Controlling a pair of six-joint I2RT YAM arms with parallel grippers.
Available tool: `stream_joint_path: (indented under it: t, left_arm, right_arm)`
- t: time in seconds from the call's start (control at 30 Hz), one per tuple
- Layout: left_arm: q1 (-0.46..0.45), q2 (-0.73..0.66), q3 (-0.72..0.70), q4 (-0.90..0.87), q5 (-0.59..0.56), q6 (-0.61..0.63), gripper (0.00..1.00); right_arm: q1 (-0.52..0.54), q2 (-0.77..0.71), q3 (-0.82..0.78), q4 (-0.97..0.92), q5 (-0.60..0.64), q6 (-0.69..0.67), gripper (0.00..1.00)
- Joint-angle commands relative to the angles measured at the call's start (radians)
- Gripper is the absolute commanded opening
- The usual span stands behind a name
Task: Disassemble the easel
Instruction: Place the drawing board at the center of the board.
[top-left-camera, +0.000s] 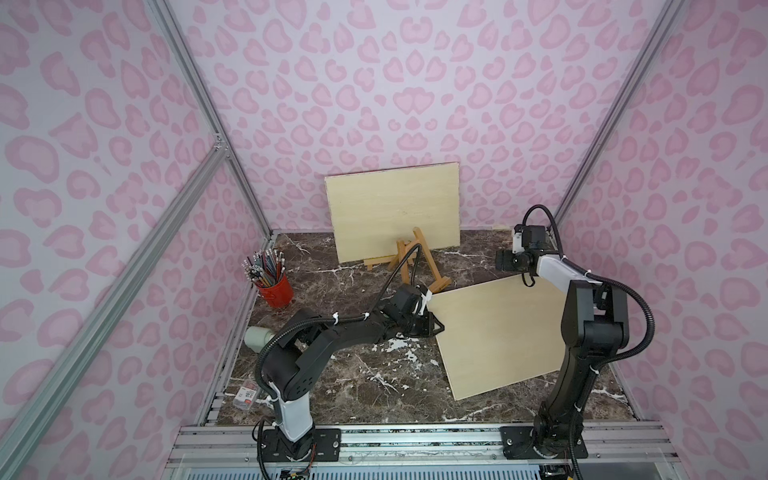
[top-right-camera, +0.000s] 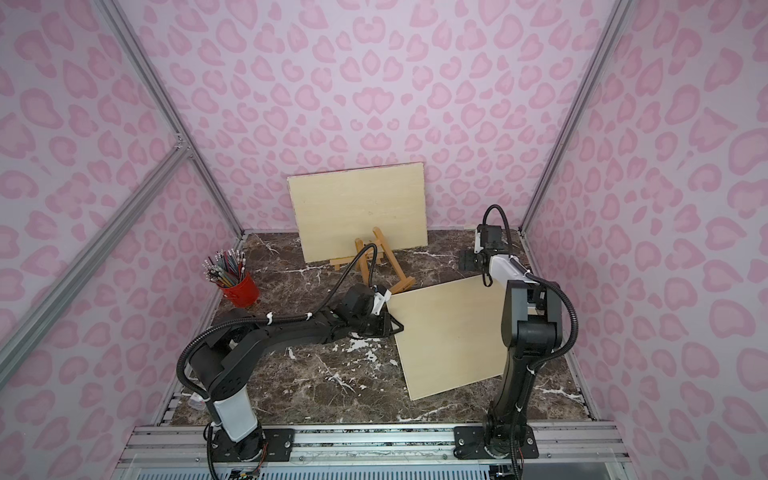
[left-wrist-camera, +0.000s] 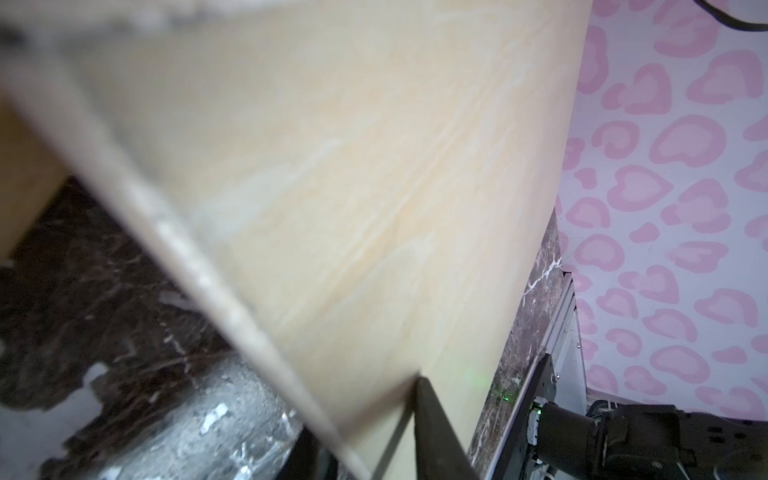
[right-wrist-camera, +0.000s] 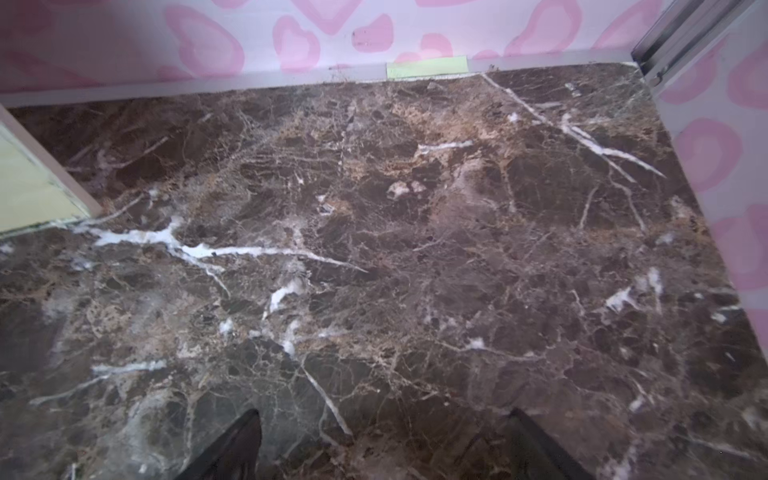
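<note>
Pink heart-patterned walls enclose a dark marble tabletop (top-left-camera: 353, 386). A small wooden easel (top-left-camera: 434, 268) stands at the back centre, just in front of a pale board (top-left-camera: 395, 208) that leans on the back wall. Near the easel, toward the right, a second board (top-left-camera: 498, 332) is clamped at its left edge by the left fingers (left-wrist-camera: 432, 424). The right fingers (right-wrist-camera: 237, 449) are spread wide and hold nothing, above the marble at the back right. A red cup of pencils (top-left-camera: 276, 289) stands at the left.

Matt wood board (top-left-camera: 498, 332), apparently marble tabletop (top-left-camera: 353, 386)
</note>
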Motion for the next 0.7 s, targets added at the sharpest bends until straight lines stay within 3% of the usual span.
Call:
stream_joint_path:
  t: [0.0, 0.33, 0.5, 0.67]
  left_arm:
    - [0.001, 0.016, 0.009, -0.100, -0.202, 0.114, 0.02]
    - [-0.001, 0.039, 0.033, -0.101, -0.202, 0.114, 0.02]
    - [-0.022, 0.009, 0.039, -0.113, -0.202, 0.114, 0.02]
    - [-0.051, -0.040, 0.032, -0.161, -0.202, 0.114, 0.02]
  right_arm:
    - [-0.001, -0.012, -0.038, -0.070, 0.050, -0.031, 0.92]
    - [-0.033, -0.116, -0.179, -0.046, 0.037, -0.025, 0.91]
    - [-0.039, -0.135, -0.202, -0.023, 0.026, -0.007, 0.95]
    - [-0.171, -0.147, -0.229, 0.026, -0.005, 0.035, 0.98]
